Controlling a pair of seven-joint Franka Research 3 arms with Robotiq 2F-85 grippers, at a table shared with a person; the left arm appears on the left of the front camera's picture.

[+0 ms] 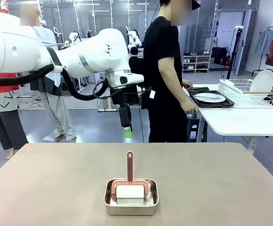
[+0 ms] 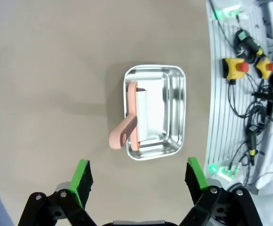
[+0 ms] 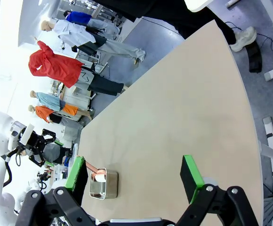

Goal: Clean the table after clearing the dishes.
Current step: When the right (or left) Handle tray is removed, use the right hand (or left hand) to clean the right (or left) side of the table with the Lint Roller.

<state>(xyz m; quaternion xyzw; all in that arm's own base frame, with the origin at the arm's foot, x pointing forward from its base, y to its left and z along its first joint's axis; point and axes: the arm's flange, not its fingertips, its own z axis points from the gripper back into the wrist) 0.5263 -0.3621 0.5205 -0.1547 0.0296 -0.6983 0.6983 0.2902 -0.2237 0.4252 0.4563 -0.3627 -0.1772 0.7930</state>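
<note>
The tan table holds a small steel pan near its front edge. In the pan lies a white roller with a pink handle that sticks up. My left gripper hangs above the table's far edge, open and empty. In the left wrist view that gripper looks straight down on the pan and the roller. My right gripper is open with nothing between its fingers, high over the table. One of the dishes, a white plate, lies on a dark tray on the white side table.
A person in black stands at the far side with both hands at the dark tray. The white side table at the right also carries a wire rack with a white plate standing in it. Cables and red stop buttons lie beside the table.
</note>
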